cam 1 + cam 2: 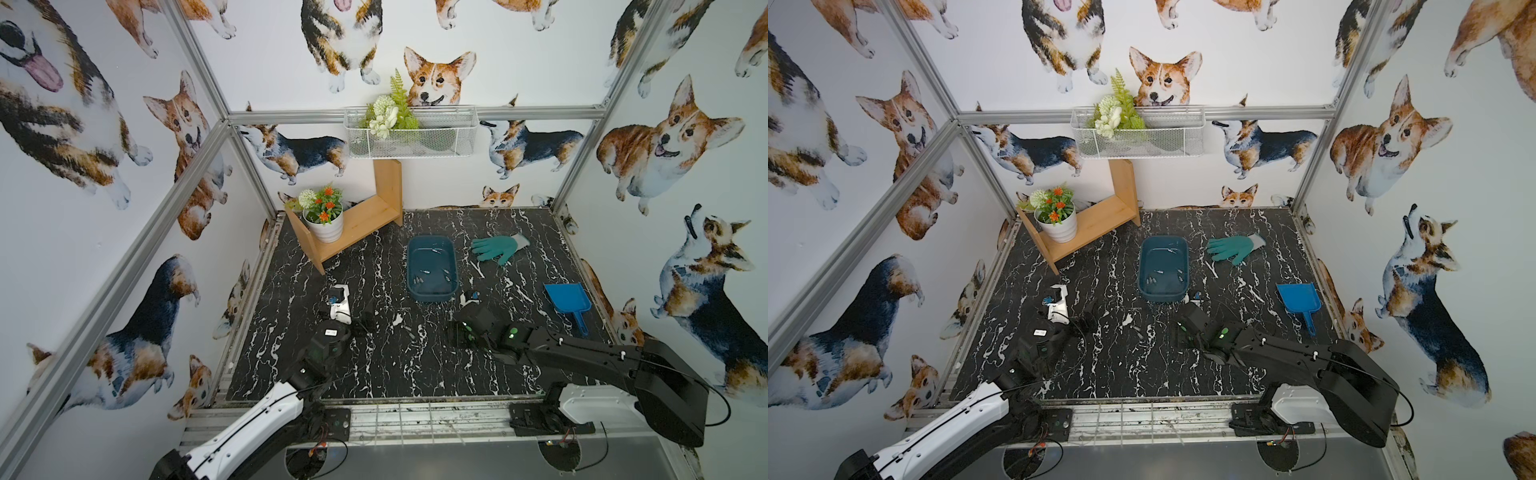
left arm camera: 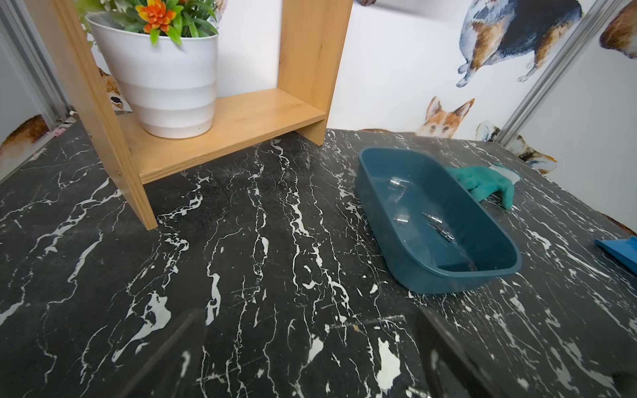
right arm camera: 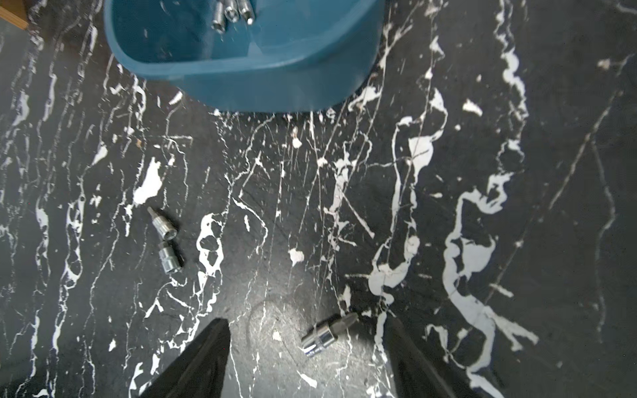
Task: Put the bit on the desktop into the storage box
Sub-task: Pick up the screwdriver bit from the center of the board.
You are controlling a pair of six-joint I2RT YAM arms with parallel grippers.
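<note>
Top views, desk: a black, white-veined desk [image 1: 374,374] is shown in both top views, framed by aluminium rails.
Top views, storage box: the teal storage box [image 1: 431,296] is set near the middle of the desk.
Top views, surroundings: a green glove [image 1: 496,247] and a blue scoop [image 1: 567,297] are laid to the box's right. A wooden shelf [image 1: 361,220] carrying a flower pot [image 1: 324,226] is placed at the far left. A wire basket [image 1: 411,133] is hung on the back wall.
Top views, left end effector [image 1: 337,293]: it is held low over the desk, left of the box and apart from it.
Top views, right end effector [image 1: 468,296]: it is lowered just beside the box's near right corner.
Left wrist, left end effector [image 2: 312,313]: the blurred fingers are spread wide, and only bare desk is seen between them.
Left wrist, stored bits [image 2: 401,219]: several metal bits are seen lying inside the box.
Right wrist, right end effector [image 3: 305,322]: the fingers are parted widely and nothing is gripped.
Right wrist, bit [image 3: 327,334]: it is laid on its side on the desk between the two fingers, nearer one of them and touched by neither. It is outside the box.
Right wrist, loose bits [image 3: 165,225]: two more are laid just beside each other on the desk, apart from the fingers.
</note>
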